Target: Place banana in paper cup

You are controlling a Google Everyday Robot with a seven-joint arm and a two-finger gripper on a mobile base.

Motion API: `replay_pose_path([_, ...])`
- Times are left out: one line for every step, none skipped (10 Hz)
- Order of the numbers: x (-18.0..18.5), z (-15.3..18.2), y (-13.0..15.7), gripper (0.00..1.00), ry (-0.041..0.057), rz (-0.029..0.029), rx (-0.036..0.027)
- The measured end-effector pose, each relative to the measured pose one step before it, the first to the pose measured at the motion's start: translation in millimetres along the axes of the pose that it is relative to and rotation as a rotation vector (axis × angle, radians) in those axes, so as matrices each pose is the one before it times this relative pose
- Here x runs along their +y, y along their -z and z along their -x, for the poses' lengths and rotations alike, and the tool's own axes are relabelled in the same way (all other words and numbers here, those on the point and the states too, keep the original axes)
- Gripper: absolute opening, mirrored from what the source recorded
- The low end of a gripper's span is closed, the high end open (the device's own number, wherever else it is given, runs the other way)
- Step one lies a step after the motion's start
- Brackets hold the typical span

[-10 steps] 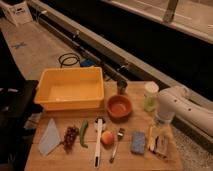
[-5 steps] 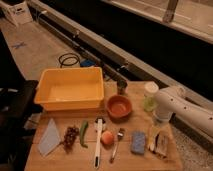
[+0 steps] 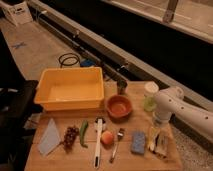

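The pale-yellow banana (image 3: 152, 137) lies on the wooden table (image 3: 125, 162) at the front right, just right of the blue sponge (image 3: 138, 142). The off-white paper cup (image 3: 151, 89) stands at the back right, behind the orange bowl's right side, with a translucent green cup (image 3: 148, 104) right in front of it. My white arm comes in from the right and bends down. My gripper (image 3: 158, 126) hangs just above the banana's far end, below and to the right of the paper cup. Whether it touches the banana is hidden.
A large yellow bin (image 3: 70, 90) fills the back left. An orange bowl (image 3: 119, 106) and a small dark cup (image 3: 121, 87) sit mid-table. Along the front lie a pale cloth (image 3: 50, 137), grapes (image 3: 70, 136), a green vegetable (image 3: 83, 133), a white utensil (image 3: 98, 142), a peach-like fruit (image 3: 107, 138), a fork (image 3: 117, 142) and a packet (image 3: 163, 145).
My arm's wrist has moved down slightly over the banana. Nothing on the table has moved.
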Motion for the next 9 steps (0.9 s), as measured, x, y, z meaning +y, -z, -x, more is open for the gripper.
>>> replay_pose_path([2.13,-1.35,-4.65,0.65,-0.0022,0.01038,0.00667])
replay_pose_path([2.6,-1.47,-3.81,0.65,-0.00125,0.00953,0.00504])
replay_pose_path([3.99,-0.95,-5.49,0.65,0.00087,0.01272,0.00785])
replay_pose_path([3.22,-0.69,-3.97,0.61,-0.00038,0.00923,0.00713])
replay_pose_path([1.73,0.31,-1.52,0.54,0.00068,0.00319,0.00522])
replay_pose_path([0.16,-0.36,0.37,0.43,0.00106,-0.00152,0.00184])
replay_pose_path([0.61,-0.1,0.83,0.34,0.00118,0.00013,0.00013])
replay_pose_path([1.55,-1.11,1.09,0.22,-0.0009,0.00682,0.00258])
replay_pose_path([0.02,-0.95,0.0,0.11,0.00106,-0.00084,0.00286])
